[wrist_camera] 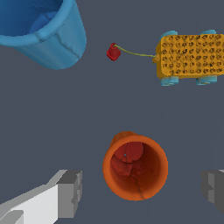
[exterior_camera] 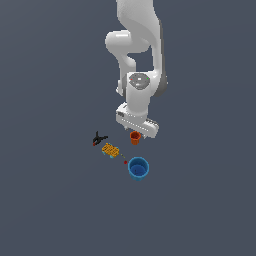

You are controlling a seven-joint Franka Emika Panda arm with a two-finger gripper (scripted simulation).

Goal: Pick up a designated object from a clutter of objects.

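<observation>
End effector point(wrist_camera: 141, 188) is positioned over the orange cup point(wrist_camera: 135, 166), jaws spread wide and holding nothing. In the wrist view one finger point(wrist_camera: 70, 192) stands on one side of the cup and the other finger point(wrist_camera: 214, 190) on the opposite side; neither touches the cup wall, and the gap is larger on the second side.

The orange cup stands upright on the tabletop point(exterior_camera: 50, 200), mouth up, smooth sides tapering downward. In the exterior view it sits directly under the end effector point(exterior_camera: 136, 131), in full view.

Step in hand: pre-grasp alignment above the designated object. The pick is not yet made (the cup rests on the tabletop and no finger contact is visible).

Surrounding clutter, working outward: the red bit point(wrist_camera: 113, 52) lies near the cup, joined by a thin cord to the yellow block point(wrist_camera: 190, 57). The blue cup point(wrist_camera: 41, 30) stands upright beyond the red bit. The black clamp point(exterior_camera: 99, 139) lies past the yellow block toward the exterior view's left, well apart from the orange cup.

Next move, as judged:
1. Centre the fingers on the cup (it sits off-centre between them).
2. Descend until the pads bracket the wall below the rim.
3. Close on the cup and lift straight up.

The tapered wall may slip upward out of a light grip; the neighbours appear far enough away not to interfere.
</observation>
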